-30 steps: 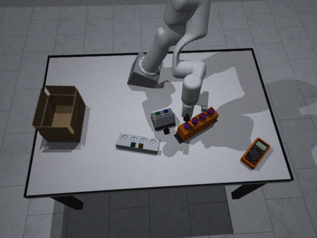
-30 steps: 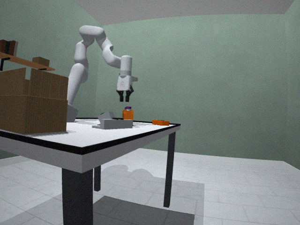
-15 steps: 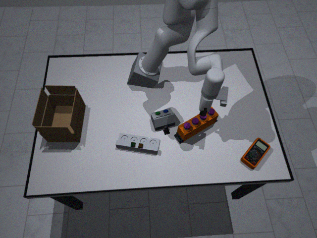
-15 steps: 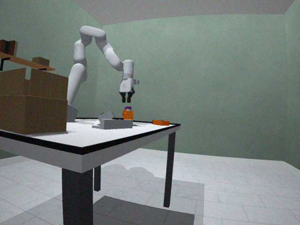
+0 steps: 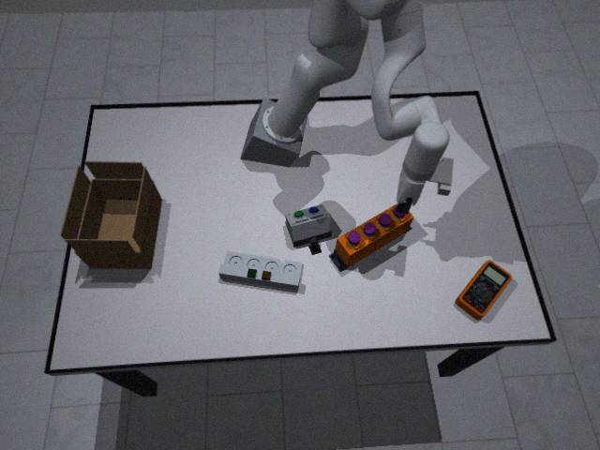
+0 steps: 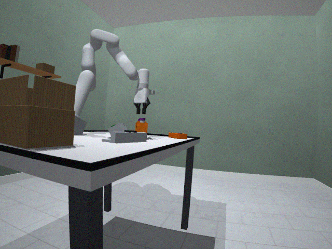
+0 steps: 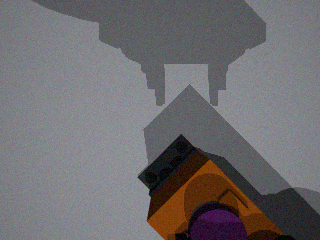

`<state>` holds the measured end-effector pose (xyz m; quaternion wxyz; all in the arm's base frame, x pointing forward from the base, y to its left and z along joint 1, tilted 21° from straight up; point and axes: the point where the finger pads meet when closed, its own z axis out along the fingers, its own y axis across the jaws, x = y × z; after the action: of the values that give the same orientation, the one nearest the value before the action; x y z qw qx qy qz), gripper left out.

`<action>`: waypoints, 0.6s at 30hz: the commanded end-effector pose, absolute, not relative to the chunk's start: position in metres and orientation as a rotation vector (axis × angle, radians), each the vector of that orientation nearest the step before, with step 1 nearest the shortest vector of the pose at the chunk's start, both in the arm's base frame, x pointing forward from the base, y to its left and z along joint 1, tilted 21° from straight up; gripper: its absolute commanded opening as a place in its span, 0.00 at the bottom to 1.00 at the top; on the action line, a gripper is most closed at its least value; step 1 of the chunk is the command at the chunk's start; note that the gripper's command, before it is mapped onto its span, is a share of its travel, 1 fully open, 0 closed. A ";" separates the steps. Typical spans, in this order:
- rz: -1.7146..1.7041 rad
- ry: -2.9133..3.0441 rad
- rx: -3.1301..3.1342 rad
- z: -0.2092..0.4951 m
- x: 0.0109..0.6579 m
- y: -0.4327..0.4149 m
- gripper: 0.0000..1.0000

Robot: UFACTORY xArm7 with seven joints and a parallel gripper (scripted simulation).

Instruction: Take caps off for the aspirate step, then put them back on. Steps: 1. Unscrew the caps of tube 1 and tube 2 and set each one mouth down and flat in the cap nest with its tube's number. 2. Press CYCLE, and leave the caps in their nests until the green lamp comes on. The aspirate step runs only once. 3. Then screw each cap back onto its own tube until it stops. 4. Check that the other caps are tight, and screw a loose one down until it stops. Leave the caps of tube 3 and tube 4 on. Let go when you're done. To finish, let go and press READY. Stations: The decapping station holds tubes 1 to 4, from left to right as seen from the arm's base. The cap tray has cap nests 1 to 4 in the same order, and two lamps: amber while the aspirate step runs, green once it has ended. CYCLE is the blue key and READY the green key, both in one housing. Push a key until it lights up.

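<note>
The orange decapping station [image 5: 373,237] lies askew at mid table with purple caps on all its tubes. Tube 1's cap is at the right end in the top view. My gripper [image 5: 406,203] hangs above that end, half open and empty; in the exterior view it [image 6: 141,109] stands clear above the purple cap [image 6: 141,119]. The wrist view shows the station's end [image 7: 200,195] and one purple cap [image 7: 217,227] at the bottom edge. The white cap tray [image 5: 262,271] has empty nests and two unlit lamps. The key housing [image 5: 309,223] carries the green key [image 5: 298,213] and the blue key [image 5: 313,210], both unlit.
An open cardboard box [image 5: 112,213] stands at the table's left. An orange multimeter [image 5: 483,289] lies at the right front. The arm's base [image 5: 274,138] is at the back middle.
</note>
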<state>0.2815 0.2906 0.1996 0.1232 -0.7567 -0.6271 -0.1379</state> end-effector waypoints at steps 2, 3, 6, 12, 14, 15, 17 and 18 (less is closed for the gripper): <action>-0.408 -1.829 -2.208 0.193 0.283 0.295 0.46; -0.408 -1.829 -2.208 0.191 0.283 0.296 0.46; -0.408 -1.829 -2.208 0.182 0.284 0.300 0.46; -0.408 -1.829 -2.208 0.171 0.284 0.304 0.46; -0.408 -1.829 -2.208 0.169 0.284 0.305 0.46; -0.408 -1.829 -2.208 0.169 0.284 0.305 0.46; -0.408 -1.829 -2.208 0.169 0.284 0.305 0.46; -0.408 -1.829 -2.208 0.169 0.284 0.305 0.46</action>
<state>0.2827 0.3033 0.1686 0.1226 -0.7568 -0.6273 -0.1370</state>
